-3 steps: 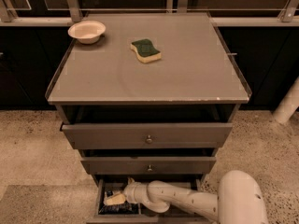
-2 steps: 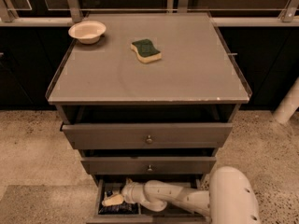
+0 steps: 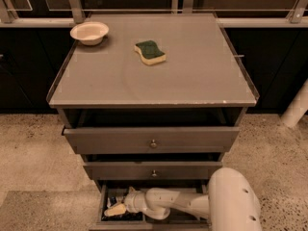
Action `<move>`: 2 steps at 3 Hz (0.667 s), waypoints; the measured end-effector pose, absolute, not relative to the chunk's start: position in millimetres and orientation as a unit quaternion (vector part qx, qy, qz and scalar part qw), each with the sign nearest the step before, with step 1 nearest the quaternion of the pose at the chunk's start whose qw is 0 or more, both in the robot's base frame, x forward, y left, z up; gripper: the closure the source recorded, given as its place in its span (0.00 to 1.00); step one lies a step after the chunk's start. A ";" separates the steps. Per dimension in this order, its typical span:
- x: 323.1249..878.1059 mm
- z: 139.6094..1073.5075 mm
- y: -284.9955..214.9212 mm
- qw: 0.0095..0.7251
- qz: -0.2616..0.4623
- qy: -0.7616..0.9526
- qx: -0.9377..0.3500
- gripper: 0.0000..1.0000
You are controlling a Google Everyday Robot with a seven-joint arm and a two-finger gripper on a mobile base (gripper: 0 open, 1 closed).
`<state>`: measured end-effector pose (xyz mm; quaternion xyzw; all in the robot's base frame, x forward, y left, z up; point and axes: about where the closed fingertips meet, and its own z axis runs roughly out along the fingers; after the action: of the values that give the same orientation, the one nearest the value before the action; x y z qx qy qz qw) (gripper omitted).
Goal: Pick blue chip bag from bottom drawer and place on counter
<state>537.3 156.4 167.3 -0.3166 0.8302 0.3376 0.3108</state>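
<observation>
Camera view: tool (image 3: 114, 210) in bottom drawer (image 3: 102, 207)

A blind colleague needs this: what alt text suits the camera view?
The robot arm's gripper reaches into the open bottom drawer, at the blue chip bag. On the counter above sit a bowl and a sponge.

Warm, dim light overall. The counter (image 3: 192, 81) is lit from above; a soft sheen is noted at its centre. Deep shadow is recorded below the counter, filling the bottom drawer (image 3: 102, 205), where the gripper (image 3: 115, 210) is seen pale against dark.
</observation>
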 end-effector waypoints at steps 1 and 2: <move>530.0 159.9 163.4 0.298 0.325 0.833 -0.335 0.00; 530.0 159.9 163.4 0.298 0.325 0.833 -0.335 0.00</move>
<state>530.0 163.4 159.9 -0.3348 0.8330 0.3245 0.2978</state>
